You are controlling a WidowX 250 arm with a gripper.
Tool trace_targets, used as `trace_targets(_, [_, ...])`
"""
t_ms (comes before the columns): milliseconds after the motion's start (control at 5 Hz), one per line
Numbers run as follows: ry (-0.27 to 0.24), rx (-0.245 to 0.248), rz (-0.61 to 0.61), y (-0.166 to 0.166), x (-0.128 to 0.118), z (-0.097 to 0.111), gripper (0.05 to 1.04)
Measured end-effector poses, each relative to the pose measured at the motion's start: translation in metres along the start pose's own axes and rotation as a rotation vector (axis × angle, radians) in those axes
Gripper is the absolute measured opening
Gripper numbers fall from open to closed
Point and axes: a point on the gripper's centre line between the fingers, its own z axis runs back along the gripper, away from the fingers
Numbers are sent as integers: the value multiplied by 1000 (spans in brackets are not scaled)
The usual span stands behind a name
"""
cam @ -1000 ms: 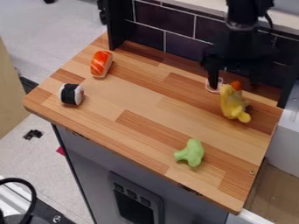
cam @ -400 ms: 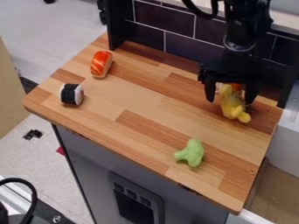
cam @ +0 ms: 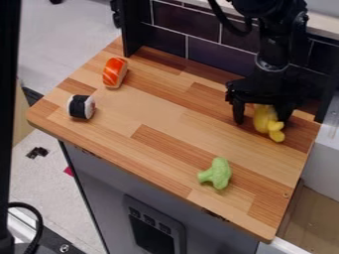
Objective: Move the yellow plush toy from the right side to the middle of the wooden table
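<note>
At the back right of the wooden worktop, the black gripper (cam: 262,117) hangs low with its fingers apart, one on each side of a yellow duck-like toy (cam: 267,123). The toy's upper part is hidden behind the gripper, and its lower end sticks out toward the front. The left finger stands a little apart from it; whether the right one touches it, I cannot tell. A green broccoli toy (cam: 216,173) lies near the front right edge. On the left are an orange-and-white sushi piece (cam: 114,72) and a black-and-white sushi roll (cam: 81,106).
A dark tiled wall (cam: 202,52) runs behind the worktop (cam: 173,113), with black posts at its back corners. A grey-white box (cam: 323,163) stands beside the right edge. A black vertical bar (cam: 8,99) crosses the view's left edge.
The gripper has come down around the yellow toy, whose visible end has shifted slightly. A black bar has appeared at the left edge. The other toys have stayed put.
</note>
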Motion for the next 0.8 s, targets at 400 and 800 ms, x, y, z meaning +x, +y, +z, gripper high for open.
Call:
trace_targets(400, [36, -42, 28, -5, 7, -1, 444])
trace_targets(800, [100, -28, -18, -3, -9, 4, 278])
